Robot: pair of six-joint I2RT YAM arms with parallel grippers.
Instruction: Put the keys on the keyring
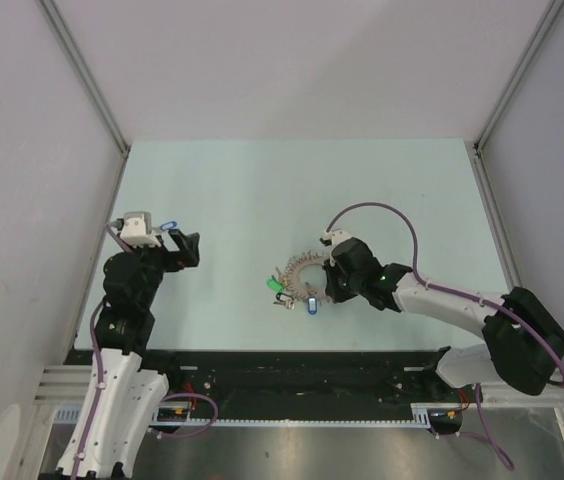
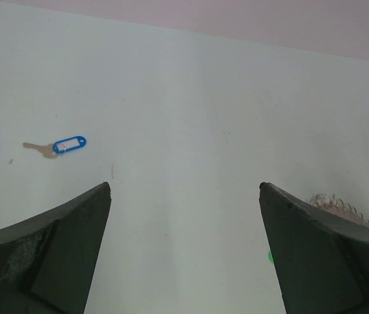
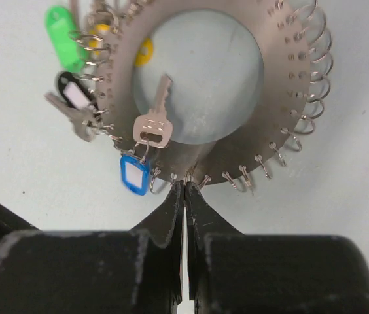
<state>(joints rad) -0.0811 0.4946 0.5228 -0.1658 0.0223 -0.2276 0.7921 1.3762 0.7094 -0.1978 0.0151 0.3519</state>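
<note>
Our right gripper (image 3: 184, 186) is pressed fully closed, tips against the near rim of the keyring (image 3: 282, 98), likely steadying it on the table (image 1: 262, 180); whether it nips anything, we cannot tell. Our left gripper (image 2: 184, 190) gapes empty near a loose blue-tagged key (image 2: 63, 145). The hung keys (image 3: 153, 124) carry tags (image 3: 134, 175) whose labels look blank.

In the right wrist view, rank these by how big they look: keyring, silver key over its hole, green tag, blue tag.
1. keyring, by far the largest.
2. silver key and green tag: they look about alike, so not ranked.
3. blue tag, the smallest.
</note>
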